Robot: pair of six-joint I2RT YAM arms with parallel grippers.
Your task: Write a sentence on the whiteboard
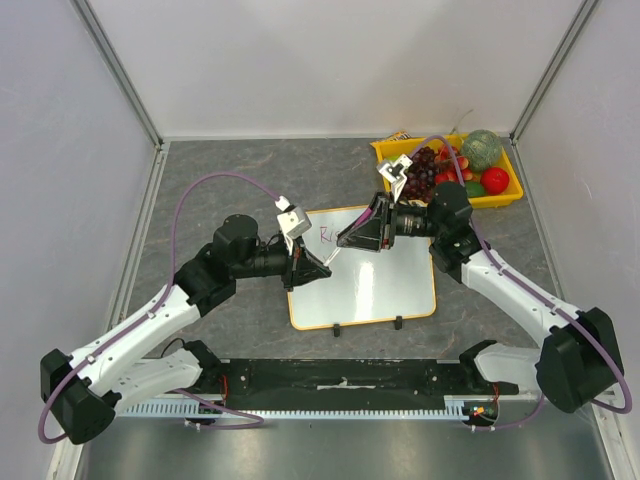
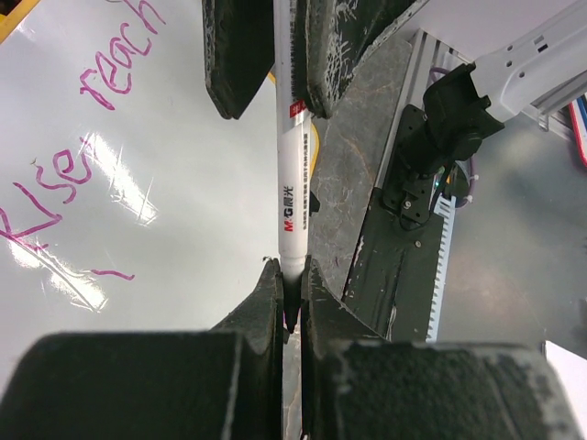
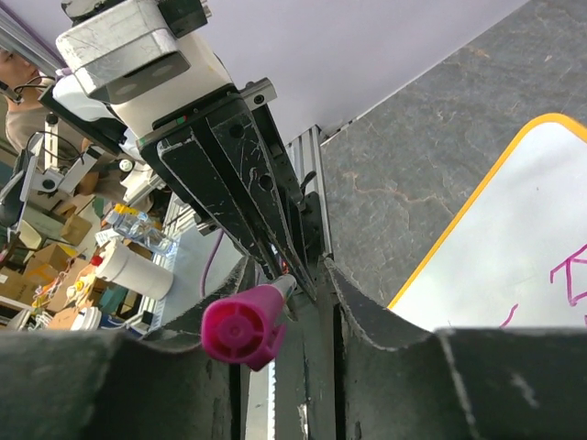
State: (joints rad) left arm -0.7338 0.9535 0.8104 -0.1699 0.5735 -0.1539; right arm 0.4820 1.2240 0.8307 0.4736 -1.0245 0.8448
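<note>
Two grippers share one marker (image 2: 292,183), which is held in the air over the left part of the board.

1. Left gripper (image 2: 290,293): clamped hard on the marker's narrow dark end. The white barrel runs straight out from its fingers.
2. Right gripper (image 3: 286,284): its jaws flank the barrel's other end, where the pink cap (image 3: 240,327) sits. The cap lies against one finger. The other finger does not bear on it.
3. Whiteboard (image 1: 370,285): lies flat on the grey table (image 1: 230,160), mid-workspace between the two arms.
4. Sentence (image 2: 55,188): pinkish-red script by the board's far-left corner, reading "Rise, reach", with one short stroke beneath. No further words show, so the writing looks part done.
5. Fruit tray (image 1: 500,200): yellow, at the far right, apart from the board and not involved.

Handling note (judgement): the step looks like a pass or re-grip of the marker between the two grippers.
- Centre the cap end between the right fingers and close squarely.
- Let the left release only once that hold is firm.
- Move along the barrel's own line, without twisting.
- Keep the dark end clear of the board, because a dip here would streak the written words.
</note>
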